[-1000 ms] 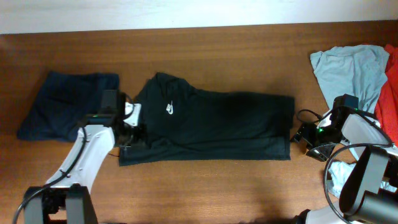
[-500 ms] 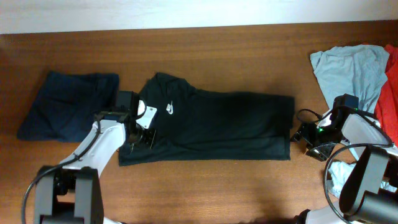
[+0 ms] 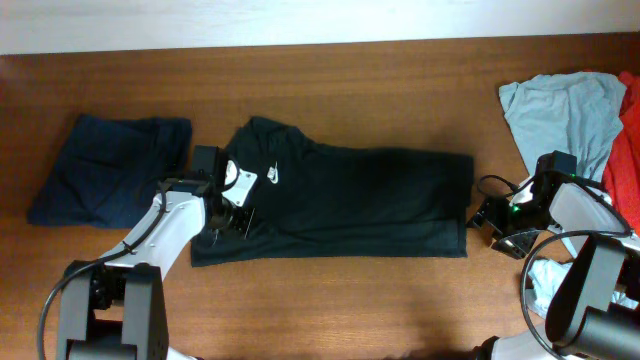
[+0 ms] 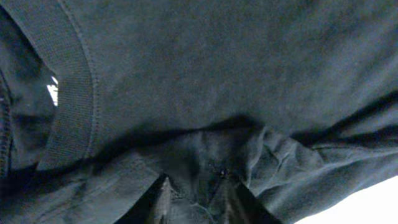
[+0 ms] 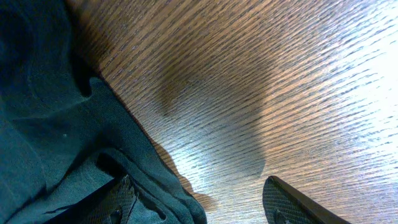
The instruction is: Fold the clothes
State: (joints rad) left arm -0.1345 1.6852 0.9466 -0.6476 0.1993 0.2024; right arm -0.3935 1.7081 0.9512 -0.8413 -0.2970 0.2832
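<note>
Lying as a long band, the black T-shirt [image 3: 360,200] looks half folded. At its collar end the left gripper [image 4: 200,190] pinches bunched cloth; at its hem the right gripper [image 5: 200,193] gapes wide. Beyond that hem, a pale blue tee [image 3: 560,115] and red garment [image 3: 628,140] wait unfolded.

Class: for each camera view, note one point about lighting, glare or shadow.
Overhead: even light, but the shirt reads as flat black. Left wrist: dim, cloth fills it, bottom-right corner blown out white. Right wrist: strong glare on the table, shadows beside the shirt's edge.
</note>
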